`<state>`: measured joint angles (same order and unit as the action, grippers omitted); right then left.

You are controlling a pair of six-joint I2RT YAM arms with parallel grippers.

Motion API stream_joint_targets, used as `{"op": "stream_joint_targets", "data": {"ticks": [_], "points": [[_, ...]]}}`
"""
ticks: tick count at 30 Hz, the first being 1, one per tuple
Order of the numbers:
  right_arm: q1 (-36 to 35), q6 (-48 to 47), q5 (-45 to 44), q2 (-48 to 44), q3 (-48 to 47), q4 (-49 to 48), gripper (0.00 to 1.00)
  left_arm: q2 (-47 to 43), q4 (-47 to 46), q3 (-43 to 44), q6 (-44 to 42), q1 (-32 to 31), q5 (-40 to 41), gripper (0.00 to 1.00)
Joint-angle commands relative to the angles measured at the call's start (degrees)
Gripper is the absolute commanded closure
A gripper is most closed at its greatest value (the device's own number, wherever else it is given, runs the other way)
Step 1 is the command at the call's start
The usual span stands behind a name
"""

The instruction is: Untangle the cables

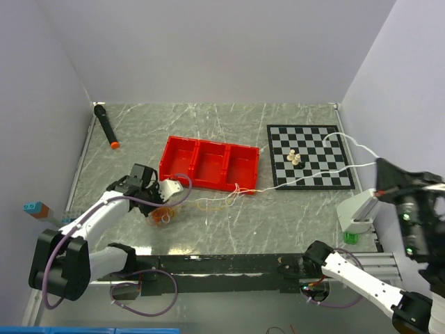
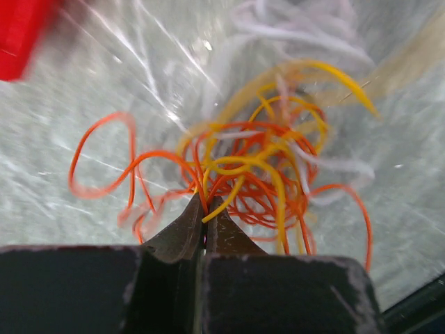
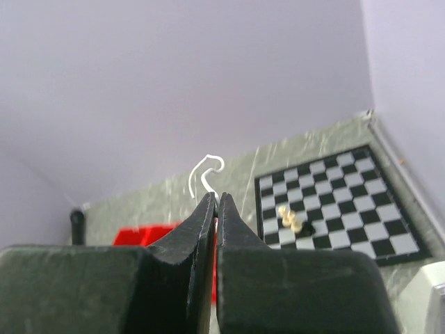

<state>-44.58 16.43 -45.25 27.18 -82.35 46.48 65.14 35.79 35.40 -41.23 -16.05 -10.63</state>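
Note:
The cables (image 2: 257, 160) are a loose tangle of thin orange, yellow and white strands lying on the grey table. My left gripper (image 2: 206, 203) is shut on an orange and a yellow strand at the tangle's near edge. From above, that gripper (image 1: 161, 209) sits low on the bundle (image 1: 167, 217), just in front of the red tray. A white cable (image 1: 313, 177) leads from the bundle across the chessboard and up to my right gripper (image 1: 380, 170), raised at the far right. In the right wrist view the gripper (image 3: 216, 200) is shut on this white strand (image 3: 205, 170), whose free end curls above the tips.
A red three-compartment tray (image 1: 198, 182) stands mid-table. The chessboard (image 1: 320, 146) to its right carries small pale pieces (image 1: 294, 158). A black microphone with an orange tip (image 1: 106, 125) lies at the back left. A white and green fixture (image 1: 356, 219) sits near the right edge. Walls enclose three sides.

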Motion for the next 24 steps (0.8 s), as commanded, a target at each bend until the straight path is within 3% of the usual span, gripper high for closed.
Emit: {"op": "stream_joint_targets", "data": {"ticks": [1,20,24], "points": [[0.1,-6.13,-5.01,-1.34,-3.6,-3.94,1.0,1.56,-4.76,-3.22,-1.83,0.23,4.83,0.99],[-1.65,-27.84,-12.31,1.3,-16.44,-19.58,1.0,5.34,-17.16,-11.75,-5.0,0.23,13.53,0.99],[-3.41,-28.3,-12.49,1.47,-16.44,-20.38,1.0,6.05,-17.6,-11.23,-4.74,0.23,13.97,0.99]]}}
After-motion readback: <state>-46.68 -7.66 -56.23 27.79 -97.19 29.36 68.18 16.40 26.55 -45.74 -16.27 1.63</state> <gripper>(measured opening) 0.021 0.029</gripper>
